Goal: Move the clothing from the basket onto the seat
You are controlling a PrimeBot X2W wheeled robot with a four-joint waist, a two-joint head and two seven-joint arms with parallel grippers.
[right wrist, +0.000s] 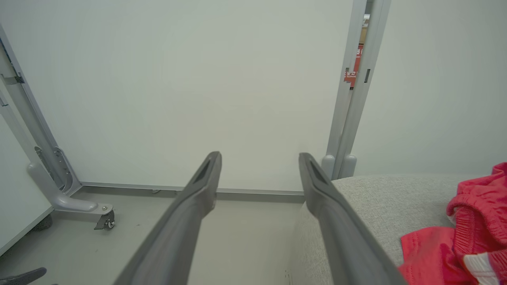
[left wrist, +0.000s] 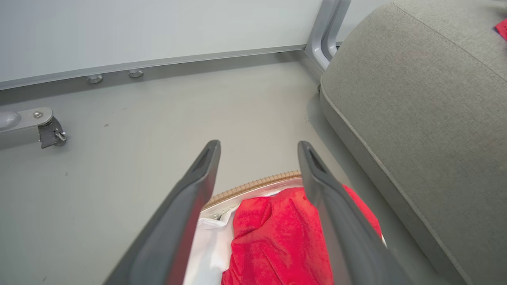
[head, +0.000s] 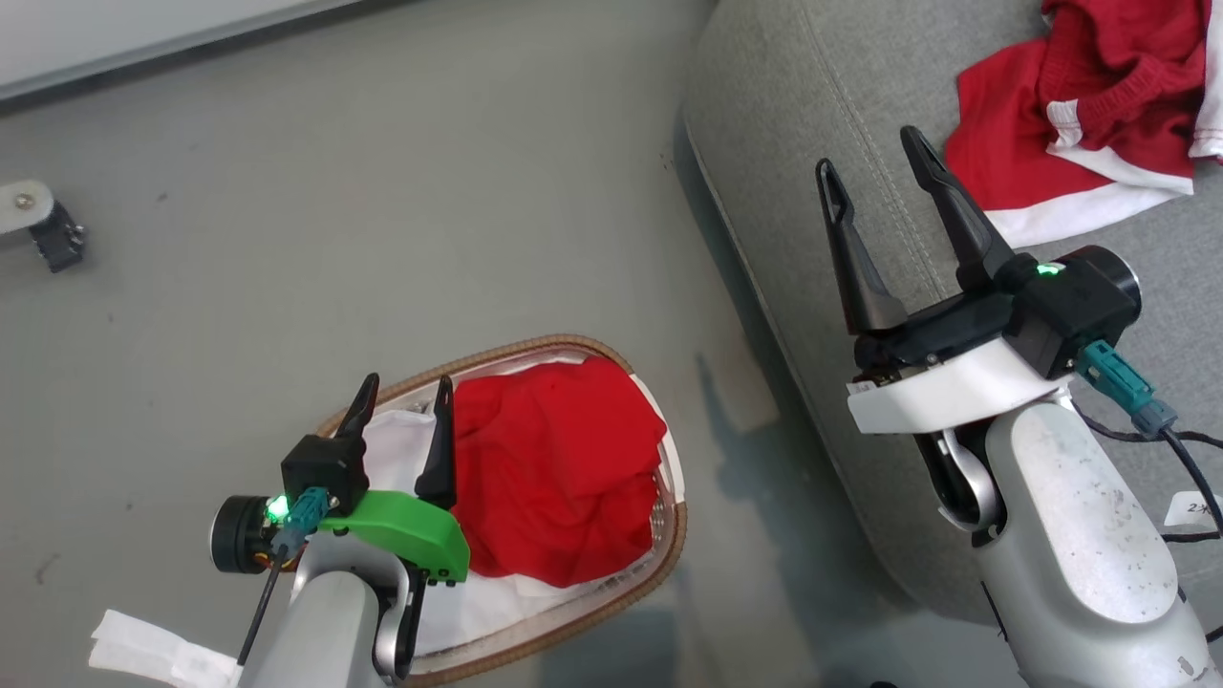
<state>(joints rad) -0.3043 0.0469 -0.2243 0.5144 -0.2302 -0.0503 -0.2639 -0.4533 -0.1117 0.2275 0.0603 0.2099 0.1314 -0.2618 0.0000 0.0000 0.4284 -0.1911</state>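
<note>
Grey smooth floor [head: 382, 191] with a pale wall panel beyond; entries run from each gripper outward.

1. Left gripper [head: 406, 385]: fingers parted to a moderate gap, nothing between them. It hangs over the basket's left half, its right finger just beside the plain red garment [head: 554, 468], probably lined up for a descent onto it.
2. Plain red garment: bunched in the basket [head: 669, 554] on the white liner [head: 401, 440], not yet moved.
3. Right gripper [head: 866, 151]: fingers apart, empty, held above the seat [head: 812, 115] near its rounded edge. It looks idle and clear of the left arm's path.
4. Banded garment [head: 1080, 124]: red with white trim, crumpled on the seat, just beyond the right fingertips, so that half of the task appears done.
</note>
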